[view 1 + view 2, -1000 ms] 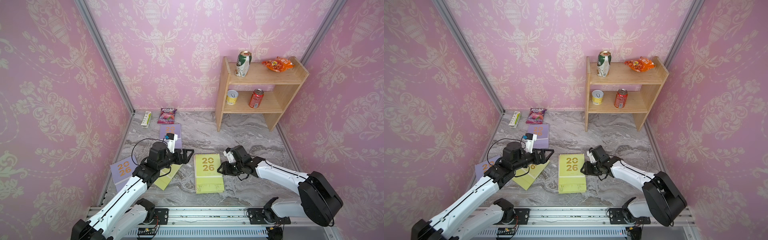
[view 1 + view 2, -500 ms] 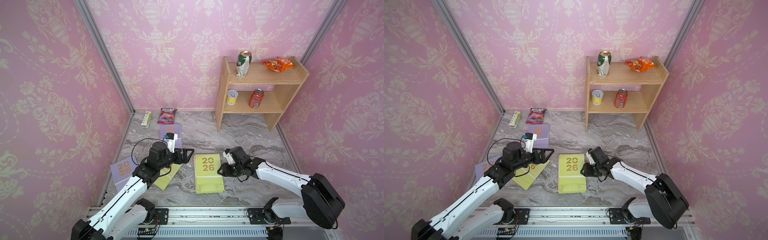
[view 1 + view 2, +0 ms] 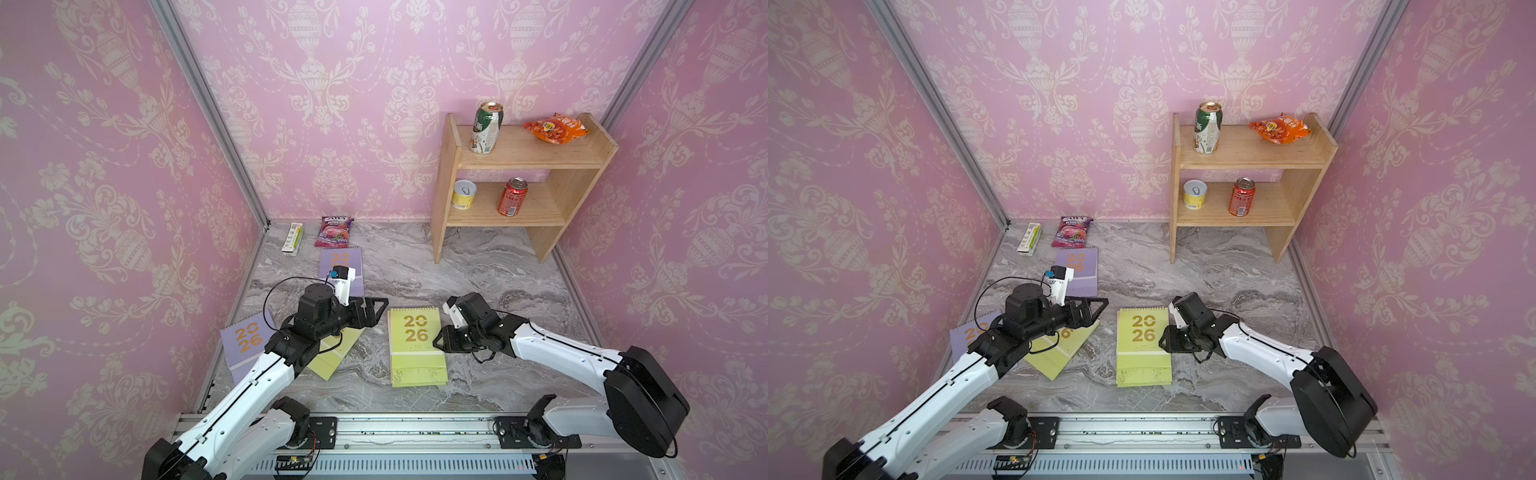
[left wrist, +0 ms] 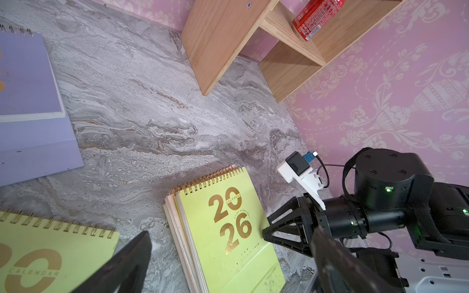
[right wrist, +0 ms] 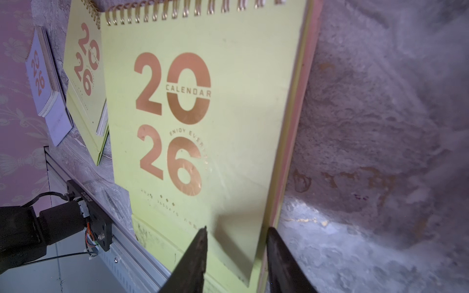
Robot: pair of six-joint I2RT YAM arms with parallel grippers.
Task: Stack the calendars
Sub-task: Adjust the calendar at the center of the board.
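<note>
A yellow-green calendar [image 3: 415, 345] [image 3: 1142, 345] lies in the middle of the marble table, with a pink edge showing beneath it in the right wrist view [image 5: 299, 126]. My right gripper [image 3: 438, 343] [image 5: 237, 236] is open but narrow at its right edge: one finger over the cover, the other outside the edge, a lifted cover corner between them. My left gripper [image 3: 376, 309] [image 4: 231, 253] hangs wide open and holds nothing. Under the left arm lies a second yellow-green calendar [image 3: 332, 357]. Two lilac calendars lie at the left [image 3: 247, 340] and at the back [image 3: 341, 262].
A wooden shelf [image 3: 519, 183] with cans and an orange snack bag stands at the back right. A purple snack pouch [image 3: 334, 232] and a small white box [image 3: 292, 237] lie by the back wall. Pink walls close three sides; a metal rail [image 3: 395, 428] runs along the front.
My right gripper has slid a little toward the front along the middle calendar's right edge, and its jaws have narrowed. The left arm has not moved.
</note>
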